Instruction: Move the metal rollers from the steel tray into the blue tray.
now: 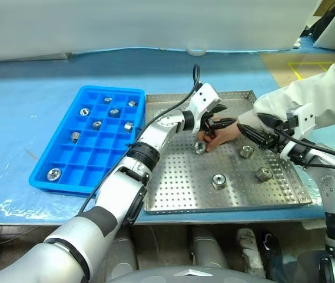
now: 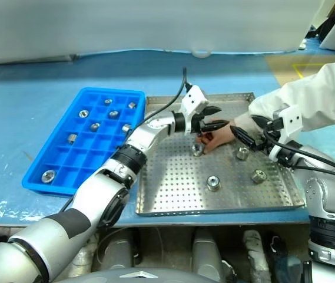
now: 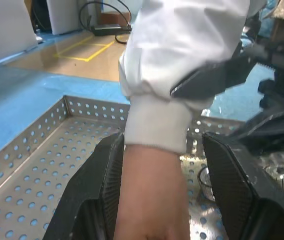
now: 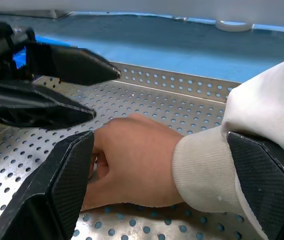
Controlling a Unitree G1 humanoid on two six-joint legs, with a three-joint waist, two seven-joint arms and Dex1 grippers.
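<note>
A person's hand (image 1: 221,134) covers a roller (image 1: 200,147) mid steel tray (image 1: 173,194) — hold off. Left gripper (image 1: 223,121) hovers spread and empty, right gripper (image 1: 248,133) gapes wide; three rollers lie right, eight sit in the blue tray (image 1: 49,162) — wait.

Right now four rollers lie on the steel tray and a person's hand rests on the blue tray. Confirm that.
Not quite. The person's hand rests on the steel tray, beside one of the four metal rollers, not on the blue tray. The left eye view shows it.
</note>
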